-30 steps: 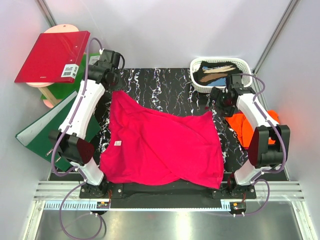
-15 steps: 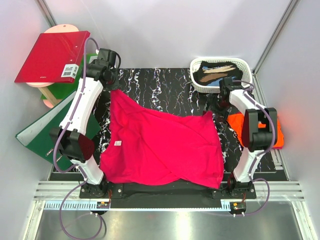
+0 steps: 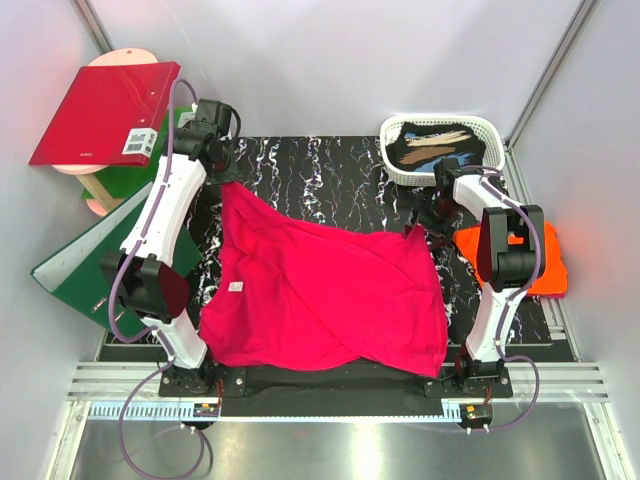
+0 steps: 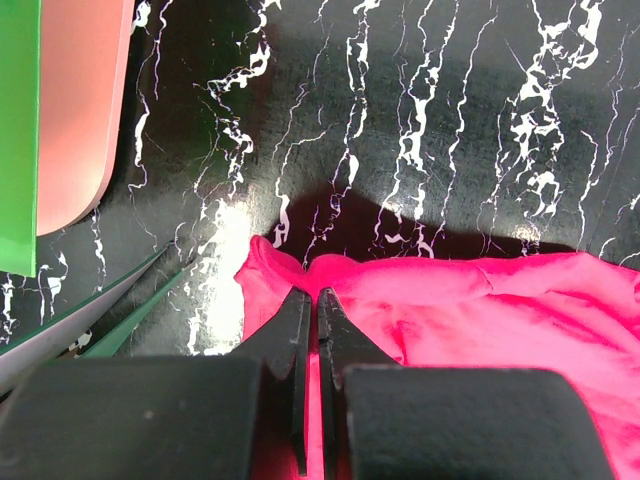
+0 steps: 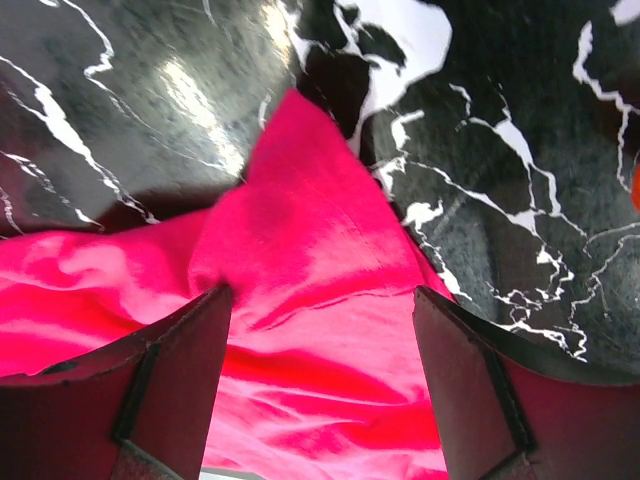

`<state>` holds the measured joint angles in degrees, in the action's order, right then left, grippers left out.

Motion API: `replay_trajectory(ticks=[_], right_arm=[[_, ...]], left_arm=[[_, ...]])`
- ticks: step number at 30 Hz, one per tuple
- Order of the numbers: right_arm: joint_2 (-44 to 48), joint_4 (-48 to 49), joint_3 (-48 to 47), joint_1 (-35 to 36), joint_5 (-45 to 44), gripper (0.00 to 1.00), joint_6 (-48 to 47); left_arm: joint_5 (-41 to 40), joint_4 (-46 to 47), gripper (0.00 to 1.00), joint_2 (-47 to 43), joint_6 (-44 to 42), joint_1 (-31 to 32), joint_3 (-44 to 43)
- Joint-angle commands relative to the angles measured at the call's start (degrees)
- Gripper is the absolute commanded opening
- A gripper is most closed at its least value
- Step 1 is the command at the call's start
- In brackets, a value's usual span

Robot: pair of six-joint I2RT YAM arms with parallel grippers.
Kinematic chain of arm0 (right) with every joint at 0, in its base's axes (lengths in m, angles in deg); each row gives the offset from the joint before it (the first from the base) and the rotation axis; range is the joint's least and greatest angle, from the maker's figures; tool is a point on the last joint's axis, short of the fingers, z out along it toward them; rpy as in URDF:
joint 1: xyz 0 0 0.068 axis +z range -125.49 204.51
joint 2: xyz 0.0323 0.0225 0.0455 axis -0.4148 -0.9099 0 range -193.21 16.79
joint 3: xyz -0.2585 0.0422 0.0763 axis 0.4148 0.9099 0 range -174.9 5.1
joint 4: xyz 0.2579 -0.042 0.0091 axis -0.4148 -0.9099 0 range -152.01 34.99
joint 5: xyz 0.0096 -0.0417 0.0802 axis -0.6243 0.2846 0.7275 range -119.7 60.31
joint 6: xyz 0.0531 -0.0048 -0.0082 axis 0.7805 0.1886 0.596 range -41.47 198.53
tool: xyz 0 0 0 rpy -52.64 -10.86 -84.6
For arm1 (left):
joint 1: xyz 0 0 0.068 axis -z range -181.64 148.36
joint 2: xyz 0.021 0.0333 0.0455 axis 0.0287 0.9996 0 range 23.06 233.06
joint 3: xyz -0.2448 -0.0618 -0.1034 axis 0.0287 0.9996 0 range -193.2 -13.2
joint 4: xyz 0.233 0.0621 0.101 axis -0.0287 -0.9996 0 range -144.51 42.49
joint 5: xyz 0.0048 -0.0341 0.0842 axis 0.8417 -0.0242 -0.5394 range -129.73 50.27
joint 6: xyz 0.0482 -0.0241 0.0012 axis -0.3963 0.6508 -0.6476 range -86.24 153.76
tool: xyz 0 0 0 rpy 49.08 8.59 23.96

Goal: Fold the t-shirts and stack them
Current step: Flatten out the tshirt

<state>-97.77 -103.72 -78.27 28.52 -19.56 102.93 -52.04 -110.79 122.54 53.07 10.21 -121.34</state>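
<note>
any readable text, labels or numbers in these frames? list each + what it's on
Nothing can be quoted; no text is legible.
On the red binder, a barcode sticker: bars show, digits too small.
On the pink t-shirt, a white tag: too small to read.
Along the near rail, a ruler strip: tick marks only, numbers too small.

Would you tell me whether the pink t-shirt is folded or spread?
Spread out: the pink t-shirt lies wide across the table, only loosely lapped.
</note>
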Motion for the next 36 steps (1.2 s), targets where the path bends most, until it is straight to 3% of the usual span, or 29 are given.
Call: replay_trajectory(ticks=[1, 9, 14, 18, 25, 26, 28, 30, 36], right_arm=[[3.6, -2.4, 1.7, -0.4, -2.0, 0.8, -0.6], [15.9, 6.8, 13.8, -3.7, 3.0, 0.81, 2.1], [26.0, 20.6, 20.8, -7.3, 9.3, 0.91, 4.3], [24.8, 21.5, 21.2, -7.5, 10.8, 0.92, 5.6], [18.7, 25.0, 26.6, -8.6, 15.3, 0.79, 11.6], [18.5, 25.3, 26.9, -8.6, 15.2, 0.69, 12.2], [18.1, 25.2, 26.9, -8.8, 15.0, 0.66, 12.3], [17.2, 25.3, 26.3, -9.0, 14.8, 0.54, 12.1], [16.5, 25.1, 26.0, -9.5, 13.1, 0.54, 11.8]], left_arm=[[0.5, 2.2, 0.0, -0.5, -0.9, -0.5, 0.3], [0.8, 2.4, 0.0, -0.9, -1.1, -0.5, 1.4], [1.6, 2.4, 0.0, -1.5, -1.2, -0.5, 2.8], [1.9, 2.5, 0.0, -1.6, -1.4, -0.5, 3.5], [1.2, 2.5, 0.0, -1.8, -1.9, -0.6, 3.9], [1.2, 2.6, 0.0, -1.8, -2.0, -0.5, 4.1], [1.0, 2.5, 0.0, -1.7, -2.2, -0.5, 4.1], [0.7, 2.6, 0.0, -1.7, -2.2, -0.6, 4.1], [0.6, 2.5, 0.0, -1.3, -2.3, -0.5, 3.8]])
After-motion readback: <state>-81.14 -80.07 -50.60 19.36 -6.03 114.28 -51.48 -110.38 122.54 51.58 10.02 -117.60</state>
